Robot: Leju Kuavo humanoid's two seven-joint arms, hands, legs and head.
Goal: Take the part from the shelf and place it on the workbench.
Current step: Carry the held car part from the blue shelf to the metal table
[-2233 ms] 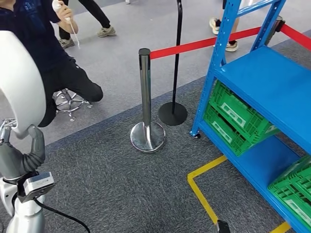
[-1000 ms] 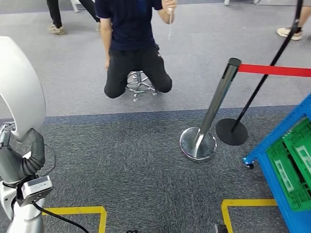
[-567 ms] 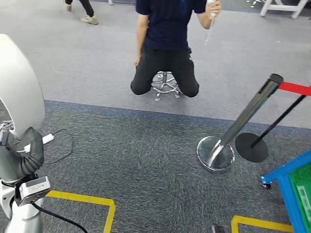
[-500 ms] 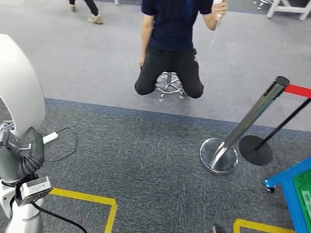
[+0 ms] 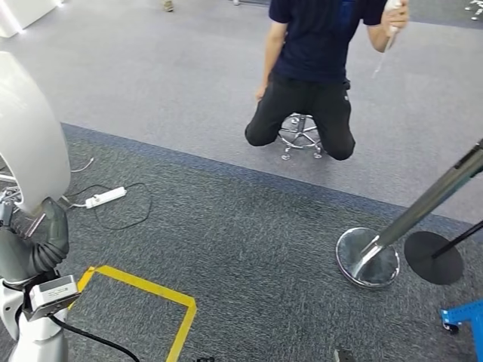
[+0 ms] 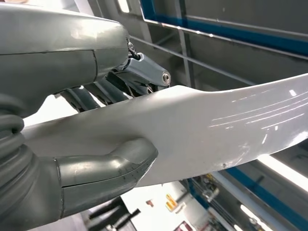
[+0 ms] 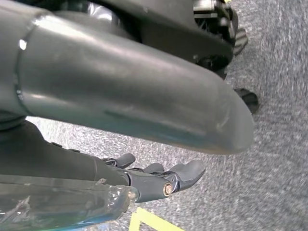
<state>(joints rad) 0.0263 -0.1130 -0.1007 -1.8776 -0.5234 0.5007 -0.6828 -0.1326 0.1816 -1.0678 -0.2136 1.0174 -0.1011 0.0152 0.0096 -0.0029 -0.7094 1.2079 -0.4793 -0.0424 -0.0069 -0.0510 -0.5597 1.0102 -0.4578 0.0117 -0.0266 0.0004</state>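
Note:
The part (image 5: pixel 27 124) is a large white curved shell at the left edge of the head view. My left hand (image 5: pixel 41 240) holds it from below, raised beside my body. In the left wrist view the thumb and fingers of the left hand (image 6: pixel 83 82) clamp the part's white edge (image 6: pixel 218 130) from both sides. My right hand (image 7: pixel 138 91) hangs over the grey carpet with nothing in it, its dark fingers (image 7: pixel 171 177) stretched out apart from the thumb. A blue corner of the shelf (image 5: pixel 466 317) shows at the lower right.
A person (image 5: pixel 319 68) sits on a wheeled stool (image 5: pixel 300 137) ahead. A chrome stanchion (image 5: pixel 369 255) and a black post base (image 5: pixel 432 258) stand on the right. A white power strip (image 5: pixel 106 197) with cable lies on the left. Yellow floor tape (image 5: pixel 149 294) marks a corner.
The whole view has swung left: the shelf and its green crates slid out to the right, and the power strip and more carpet came in. The part stays in my left hand.

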